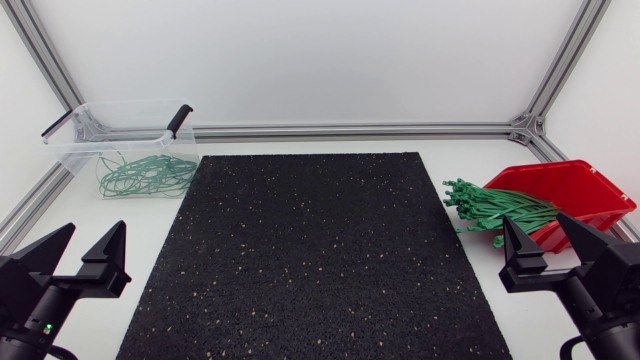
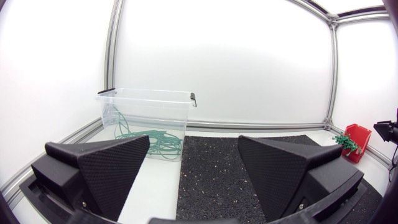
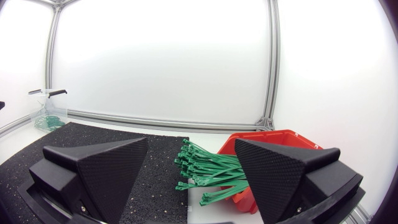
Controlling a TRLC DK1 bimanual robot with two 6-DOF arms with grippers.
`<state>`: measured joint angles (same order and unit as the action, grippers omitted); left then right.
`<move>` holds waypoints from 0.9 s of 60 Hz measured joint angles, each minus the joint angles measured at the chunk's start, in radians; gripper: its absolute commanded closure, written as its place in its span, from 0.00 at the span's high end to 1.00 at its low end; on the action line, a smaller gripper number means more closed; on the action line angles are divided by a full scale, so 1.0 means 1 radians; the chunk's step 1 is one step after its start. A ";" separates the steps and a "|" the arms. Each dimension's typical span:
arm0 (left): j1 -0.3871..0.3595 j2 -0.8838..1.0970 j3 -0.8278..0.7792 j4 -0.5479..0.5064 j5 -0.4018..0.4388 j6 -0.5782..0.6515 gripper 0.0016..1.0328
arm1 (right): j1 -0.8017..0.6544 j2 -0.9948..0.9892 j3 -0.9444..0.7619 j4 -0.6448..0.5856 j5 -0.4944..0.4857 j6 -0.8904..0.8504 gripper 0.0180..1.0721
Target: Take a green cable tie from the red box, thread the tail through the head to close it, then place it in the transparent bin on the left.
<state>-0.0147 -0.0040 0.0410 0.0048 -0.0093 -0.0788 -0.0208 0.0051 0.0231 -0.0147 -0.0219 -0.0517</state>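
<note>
No writing, label, brand, number or sign can be read anywhere: the red box point(image 1: 590, 185), the transparent bin point(image 1: 75, 150) and the black mat point(image 1: 310, 250) show plain surfaces.

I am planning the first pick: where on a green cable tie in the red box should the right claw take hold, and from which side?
Near its free end. The green cable ties stick out of the red box toward the black mat, and there the ends fan apart. I would bring the open right claw down from above, on the mat side, closing across one tie.
</note>
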 measured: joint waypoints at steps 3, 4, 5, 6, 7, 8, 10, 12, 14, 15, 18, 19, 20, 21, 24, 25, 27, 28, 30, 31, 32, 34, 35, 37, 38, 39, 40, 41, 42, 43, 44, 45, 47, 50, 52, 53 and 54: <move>0.000 0.000 0.000 0.000 0.000 0.000 0.96 | 0.000 0.000 0.000 0.000 0.000 0.000 0.97; 0.000 0.000 0.000 0.000 0.000 0.000 0.96 | 0.000 0.000 0.000 0.000 0.000 0.000 0.97; 0.000 0.000 0.000 0.000 0.000 0.000 0.96 | 0.000 0.000 0.000 0.000 0.000 0.000 0.97; 0.000 0.000 0.000 0.000 0.000 0.000 0.96 | 0.000 0.000 0.000 0.000 0.000 0.000 0.97; 0.000 0.000 0.000 0.000 0.000 0.000 0.96 | 0.000 0.000 0.000 0.000 0.000 0.000 0.97; 0.000 0.000 0.000 0.000 0.000 0.000 0.96 | 0.000 0.000 0.000 0.000 0.000 0.000 0.97; 0.000 0.000 0.000 0.000 0.000 0.000 0.96 | 0.000 0.000 0.000 0.000 0.000 0.000 0.97; 0.000 0.000 0.000 0.000 0.000 0.000 0.96 | 0.000 0.000 0.000 0.001 0.000 0.000 0.97; 0.000 0.000 0.000 0.000 0.000 0.000 0.96 | 0.000 0.000 0.000 0.001 0.000 0.000 0.97; 0.000 0.000 0.000 0.000 0.000 0.000 0.96 | 0.000 0.000 0.000 0.001 0.000 0.000 0.97; 0.000 0.000 0.000 0.000 0.000 0.000 0.96 | 0.000 0.000 0.000 0.001 0.000 0.000 0.97; 0.000 0.000 0.000 0.000 0.000 0.000 0.96 | 0.000 0.000 0.000 0.001 0.000 0.000 0.97; 0.000 0.000 0.000 0.000 0.000 0.000 0.96 | 0.000 0.000 0.000 0.002 0.000 0.000 0.97; 0.000 0.000 0.000 0.000 0.000 0.000 0.96 | 0.000 0.000 0.000 0.002 0.000 0.000 0.97; 0.000 0.000 0.000 0.000 0.000 0.000 0.96 | 0.000 0.000 0.000 0.002 0.000 0.000 0.97; 0.000 0.000 0.000 0.000 0.000 0.000 0.96 | 0.000 0.000 0.000 0.001 0.000 0.000 0.97; 0.000 0.000 0.000 0.000 0.000 0.000 0.96 | 0.000 0.000 0.000 0.001 0.000 0.000 0.97; 0.000 0.000 0.000 0.000 0.000 0.000 0.96 | 0.000 0.000 0.000 0.001 0.000 0.000 0.97; 0.000 0.000 0.000 0.000 0.000 0.000 0.96 | 0.000 0.000 0.002 0.000 0.000 0.000 0.97; 0.000 0.000 0.000 0.000 0.000 0.000 0.96 | 0.000 0.000 0.003 -0.002 0.000 0.000 0.97; 0.000 0.000 0.000 0.000 0.000 0.000 0.96 | 0.000 0.000 0.006 -0.005 0.000 0.000 0.97; 0.000 0.000 0.000 0.000 0.000 0.000 0.96 | 0.000 0.000 0.013 -0.013 0.000 0.000 0.97; 0.000 0.000 0.000 0.000 0.000 0.000 0.96 | 0.000 0.000 0.018 -0.015 0.000 0.000 0.97; 0.000 0.000 0.000 0.000 0.000 0.000 0.96 | 0.000 0.000 0.029 -0.019 0.000 0.000 0.97; 0.000 0.000 0.000 0.000 0.000 0.000 0.96 | 0.000 0.000 0.035 -0.023 0.000 0.000 0.97; 0.000 0.000 0.000 0.000 0.000 0.000 0.96 | 0.000 0.000 0.044 -0.027 0.000 0.000 0.97; 0.000 0.000 0.000 0.000 0.000 0.000 0.96 | 0.000 0.000 0.051 -0.031 -0.001 0.000 0.97; 0.000 0.000 0.000 0.000 0.000 0.000 0.96 | 0.000 0.000 0.060 -0.034 -0.001 0.000 0.97; 0.000 0.000 0.000 0.000 0.000 0.000 0.96 | 0.000 0.000 0.067 -0.037 0.000 0.000 0.97; 0.000 0.000 0.000 0.000 0.000 0.000 0.96 | 0.000 0.000 0.074 -0.039 -0.001 0.000 0.97; 0.000 0.000 0.000 0.000 0.000 0.000 0.96 | 0.000 0.000 0.081 -0.040 0.000 0.000 0.97; 0.000 0.000 0.000 0.000 0.000 0.000 0.96 | 0.001 0.000 0.090 -0.043 -0.001 0.000 0.97; 0.000 0.000 0.000 0.000 0.000 0.000 0.96 | 0.002 0.000 0.103 -0.051 -0.001 0.000 0.97; 0.000 0.000 0.000 0.000 0.000 0.000 0.96 | 0.002 0.000 0.123 -0.065 -0.001 0.000 0.97; 0.000 0.000 0.000 0.000 0.000 0.000 0.96 | 0.002 0.000 0.134 -0.070 -0.001 0.000 0.97; 0.000 0.000 0.000 0.000 0.000 0.000 0.96 | 0.002 0.000 0.139 -0.072 -0.001 0.000 0.97; 0.000 0.000 0.000 0.000 0.000 0.000 0.96 | 0.003 0.001 0.145 -0.075 -0.001 0.000 0.97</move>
<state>-0.0147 -0.0040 0.0410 0.0051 -0.0093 -0.0788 -0.0181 0.0059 0.1677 -0.0898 -0.0231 -0.0517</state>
